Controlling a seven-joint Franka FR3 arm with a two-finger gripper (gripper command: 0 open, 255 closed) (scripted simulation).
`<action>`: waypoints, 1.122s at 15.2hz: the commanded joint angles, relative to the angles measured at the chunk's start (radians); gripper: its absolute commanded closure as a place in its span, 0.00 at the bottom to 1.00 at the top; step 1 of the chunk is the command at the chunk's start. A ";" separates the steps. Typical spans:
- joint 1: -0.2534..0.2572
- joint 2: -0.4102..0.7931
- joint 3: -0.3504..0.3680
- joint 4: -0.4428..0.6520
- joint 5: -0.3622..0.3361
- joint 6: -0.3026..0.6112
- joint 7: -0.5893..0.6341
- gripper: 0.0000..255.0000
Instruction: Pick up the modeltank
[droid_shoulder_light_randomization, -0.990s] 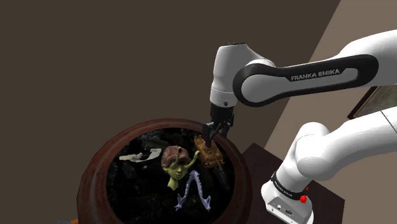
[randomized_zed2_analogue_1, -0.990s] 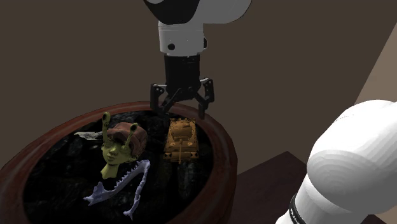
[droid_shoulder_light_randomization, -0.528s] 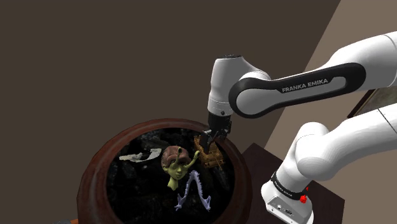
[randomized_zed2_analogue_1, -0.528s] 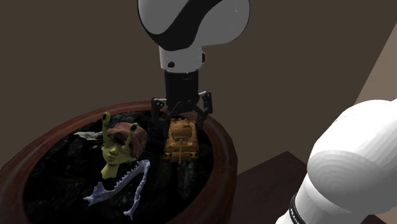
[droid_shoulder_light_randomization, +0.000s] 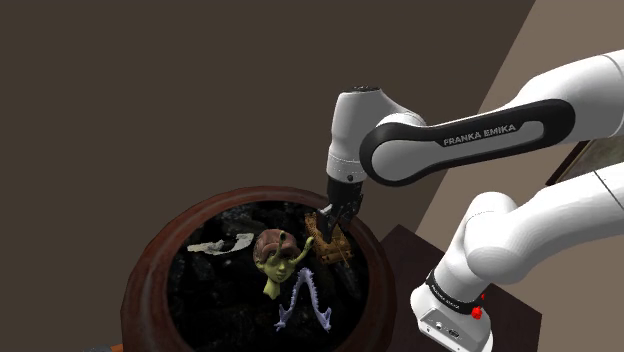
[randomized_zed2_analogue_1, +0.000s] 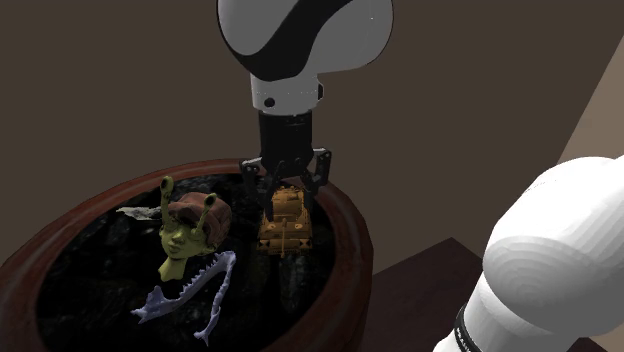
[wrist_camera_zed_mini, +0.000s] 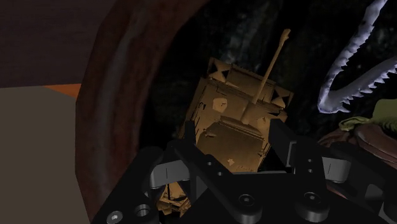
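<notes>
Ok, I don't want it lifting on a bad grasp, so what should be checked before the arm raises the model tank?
1. The gripper sits astride the model tank, across its hull: ok.
2. Firm hold on the tank: cannot tell.
3. Tank resting on the dark surface inside the bowl, not yet raised: ok.
4. The gun barrel is free and points away from the gripper: ok.
5. The green head and the toothed jaw lie apart from the gripper and the tank: ok.
</notes>
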 joint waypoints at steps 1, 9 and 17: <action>0.000 0.001 0.000 -0.002 -0.001 0.000 0.000 1.00; -0.005 -0.035 -0.021 0.071 -0.019 -0.107 0.010 1.00; -0.010 -0.058 -0.043 0.162 -0.038 -0.221 0.022 1.00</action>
